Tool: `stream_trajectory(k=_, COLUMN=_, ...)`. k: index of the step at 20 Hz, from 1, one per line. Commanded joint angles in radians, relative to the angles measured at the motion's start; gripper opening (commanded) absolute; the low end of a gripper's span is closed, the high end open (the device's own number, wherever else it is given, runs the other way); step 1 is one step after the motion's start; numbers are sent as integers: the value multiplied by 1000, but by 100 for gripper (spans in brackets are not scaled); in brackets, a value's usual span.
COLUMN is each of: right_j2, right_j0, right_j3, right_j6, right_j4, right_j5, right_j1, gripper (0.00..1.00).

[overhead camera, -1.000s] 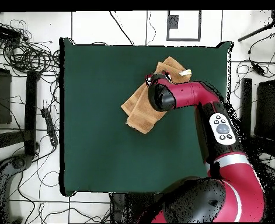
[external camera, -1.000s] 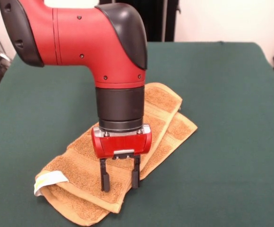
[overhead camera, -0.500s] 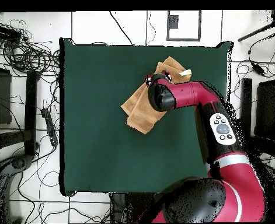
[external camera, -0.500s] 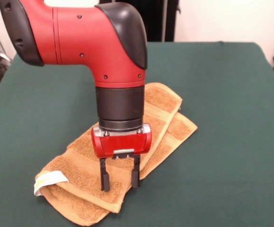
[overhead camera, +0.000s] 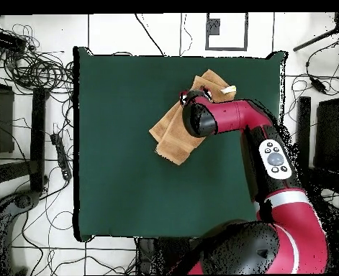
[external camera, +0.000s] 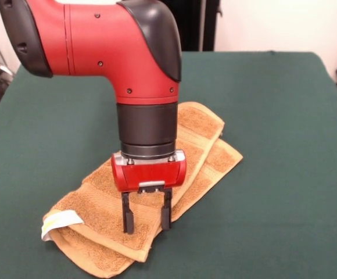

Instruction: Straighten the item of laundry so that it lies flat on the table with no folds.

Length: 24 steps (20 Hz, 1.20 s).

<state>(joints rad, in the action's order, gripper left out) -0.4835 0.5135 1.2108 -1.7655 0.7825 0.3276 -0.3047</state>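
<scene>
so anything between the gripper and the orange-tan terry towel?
Nothing visible. The open gripper hangs directly over the folded orange-tan terry towel, fingertips at its top layer, on the dark green felt-covered table.

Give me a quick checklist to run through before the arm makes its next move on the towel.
1. Towel lies flat with no folds: not ok, it is folded over itself in layers.
2. Tool open: ok, its two fingers stand apart.
3. Tool over the towel: ok, the fingertips point down at the upper layer near its front edge.
4. Fingertips touching the cloth: cannot tell from the front view, and the arm hides them in the overhead view.
5. Room to spread the towel out: ok, bare table shows on every side of it.
6. Care tag free: ok, it sticks out at the towel's corner, apart from the tool.
</scene>
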Motion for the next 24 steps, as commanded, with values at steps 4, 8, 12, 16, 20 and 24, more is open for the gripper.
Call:
stream_trajectory(k=4, right_j2=-27, right_j0=-33, right_j3=111, right_j6=101, right_j4=1, right_j5=97, right_j1=27, gripper=0)
stream_trajectory(k=8, right_j2=-31, right_j0=-33, right_j3=107, right_j6=113, right_j4=3, right_j5=103, right_j1=27, gripper=0)
stream_trajectory(k=12, right_j2=-42, right_j0=-20, right_j3=110, right_j6=134, right_j4=1, right_j5=109, right_j1=27, gripper=0)
stream_trajectory(k=16, right_j2=-57, right_j0=-5, right_j3=116, right_j6=157, right_j4=-7, right_j5=124, right_j1=22, gripper=0)
stream_trajectory(k=20, right_j2=-75, right_j0=17, right_j3=159, right_j6=160, right_j4=-36, right_j5=148, right_j1=-18, gripper=0)
stream_trajectory(k=24, right_j2=-84, right_j0=45, right_j3=238, right_j6=164, right_j4=-71, right_j5=183, right_j1=-95, gripper=0)
